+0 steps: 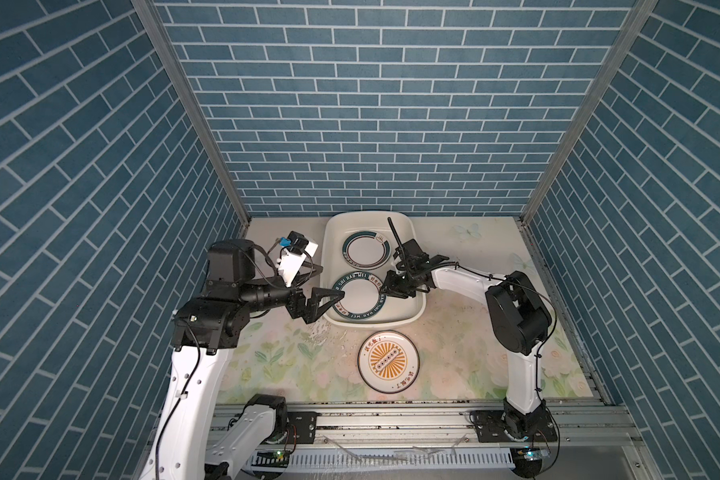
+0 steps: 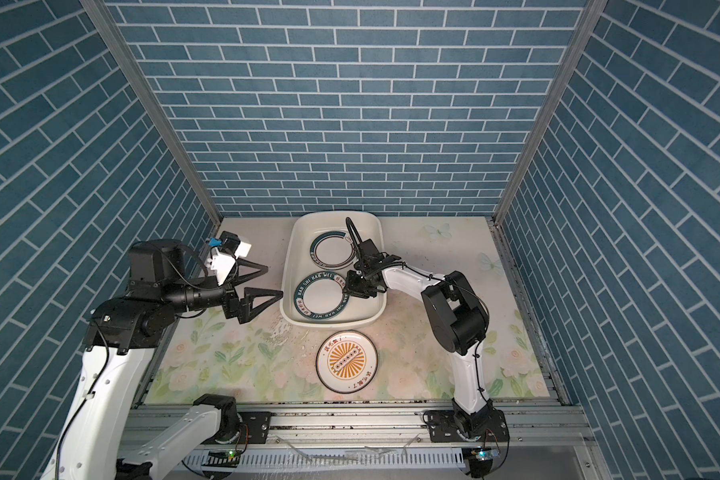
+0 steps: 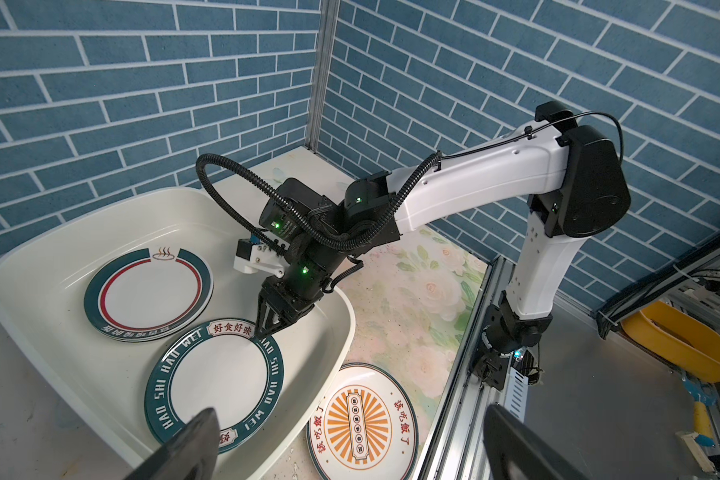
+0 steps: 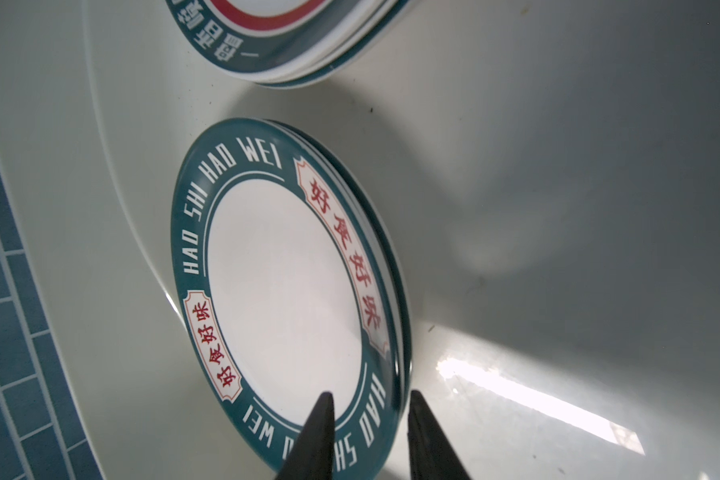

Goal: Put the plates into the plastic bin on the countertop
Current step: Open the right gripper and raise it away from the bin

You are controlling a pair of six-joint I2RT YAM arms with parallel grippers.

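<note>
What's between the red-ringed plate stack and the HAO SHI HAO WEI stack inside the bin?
Nothing: a narrow, shadowed stretch of bare bin floor separates the red-ringed stack from the HAO SHI HAO WEI stack. The right wrist view shows it.

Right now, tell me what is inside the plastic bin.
The plastic bin holds two teal-rimmed plate stacks: the steam-emblem stack at the back, the lettered stack in front, the right gripper part open at its right rim. Plates beneath each top one show only edges; their faces are covered.

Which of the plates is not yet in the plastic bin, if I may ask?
The orange sunburst plate: it lies on the countertop beside the plastic bin, while the HAO SHI HAO WEI plate and steam-emblem plate lie inside.
</note>
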